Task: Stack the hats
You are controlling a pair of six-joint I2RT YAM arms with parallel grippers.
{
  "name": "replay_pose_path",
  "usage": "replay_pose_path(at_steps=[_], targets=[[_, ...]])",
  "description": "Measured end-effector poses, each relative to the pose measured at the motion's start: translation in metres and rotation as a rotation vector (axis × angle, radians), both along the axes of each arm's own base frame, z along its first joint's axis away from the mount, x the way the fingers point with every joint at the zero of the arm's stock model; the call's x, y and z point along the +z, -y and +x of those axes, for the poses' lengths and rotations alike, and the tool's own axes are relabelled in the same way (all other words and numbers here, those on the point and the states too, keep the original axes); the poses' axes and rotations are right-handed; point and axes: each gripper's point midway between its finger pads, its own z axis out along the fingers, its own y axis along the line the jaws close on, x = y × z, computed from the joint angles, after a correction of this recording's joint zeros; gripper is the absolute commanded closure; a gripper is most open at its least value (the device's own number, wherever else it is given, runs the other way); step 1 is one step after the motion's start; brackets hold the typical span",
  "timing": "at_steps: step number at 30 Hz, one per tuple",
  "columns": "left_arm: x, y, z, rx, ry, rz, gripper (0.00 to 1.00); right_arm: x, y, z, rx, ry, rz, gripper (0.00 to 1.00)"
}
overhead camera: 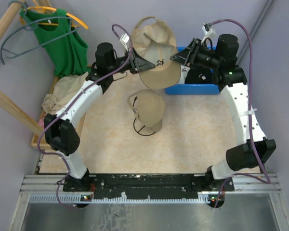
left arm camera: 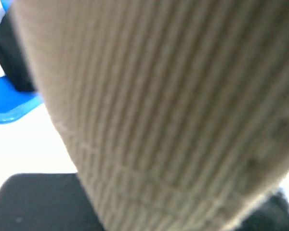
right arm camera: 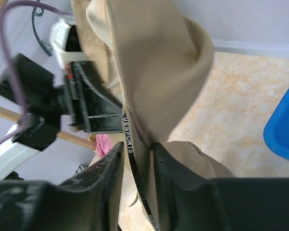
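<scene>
A tan cap (overhead camera: 156,53) hangs in the air at the back middle, between my two grippers. My left gripper (overhead camera: 136,61) is shut on its left edge; in the left wrist view the ribbed tan fabric (left arm camera: 173,110) fills the frame and hides the fingers. My right gripper (overhead camera: 176,58) is opening at its right edge; in the right wrist view (right arm camera: 137,151) the cap's rim and printed inner band (right arm camera: 129,139) run between the jaws. A second tan cap (overhead camera: 147,107) sits on the dark wire-frame sphere (overhead camera: 145,129) just below. The black and white caps do not show clearly.
A blue bin (overhead camera: 197,88) stands at the back right under my right arm, with white and dark things inside. A beige cloth (overhead camera: 62,91) lies in a wooden tray on the left. A green top (overhead camera: 62,41) hangs on a hanger at the back left.
</scene>
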Motion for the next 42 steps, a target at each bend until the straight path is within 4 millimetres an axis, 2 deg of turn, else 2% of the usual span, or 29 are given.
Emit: replay_pose_path(at_steps=[1, 3, 5, 7, 11, 15, 17, 20, 23, 26, 30, 35, 39, 42], targets=[[-0.008, 0.001, 0.000, -0.007, 0.010, -0.015, 1.00, 0.004, 0.000, -0.001, -0.001, 0.003, 0.007, 0.57], [-0.019, 0.003, 0.001, -0.020, 0.018, -0.038, 1.00, 0.012, -0.001, -0.003, 0.001, 0.012, 0.020, 0.51], [-0.018, 0.004, 0.004, -0.037, 0.049, -0.061, 1.00, 0.020, -0.001, -0.004, 0.002, 0.020, 0.039, 0.44], [-0.004, 0.002, 0.007, -0.055, 0.129, -0.102, 1.00, 0.027, -0.002, -0.006, 0.004, 0.026, 0.068, 0.39], [0.036, -0.012, 0.009, -0.077, 0.313, -0.191, 1.00, 0.035, -0.002, -0.021, 0.025, 0.013, 0.156, 0.40], [0.073, -0.041, 0.023, -0.063, 0.463, -0.285, 1.00, 0.032, 0.003, -0.036, 0.056, -0.044, 0.275, 0.39], [0.085, -0.054, 0.026, -0.075, 0.518, -0.332, 1.00, 0.033, 0.007, -0.036, 0.072, -0.074, 0.337, 0.37], [0.091, -0.076, 0.037, -0.075, 0.562, -0.362, 1.00, 0.036, 0.009, -0.039, 0.106, -0.127, 0.427, 0.36], [0.096, -0.082, 0.037, -0.115, 0.602, -0.397, 1.00, 0.044, 0.006, -0.048, 0.183, -0.202, 0.560, 0.35], [0.103, -0.078, 0.024, -0.181, 0.629, -0.439, 1.00, 0.045, -0.004, -0.055, 0.285, -0.305, 0.691, 0.32], [0.117, -0.071, -0.004, -0.264, 0.677, -0.485, 1.00, 0.035, -0.026, -0.056, 0.389, -0.419, 0.782, 0.31], [0.126, -0.056, -0.035, -0.349, 0.709, -0.531, 1.00, 0.036, -0.043, -0.060, 0.472, -0.411, 0.846, 0.31], [0.128, -0.047, -0.046, -0.384, 0.699, -0.553, 1.00, 0.039, -0.048, -0.062, 0.500, -0.396, 0.871, 0.30], [0.130, -0.048, -0.049, -0.390, 0.697, -0.564, 1.00, 0.037, -0.055, -0.058, 0.511, -0.397, 0.891, 0.33]])
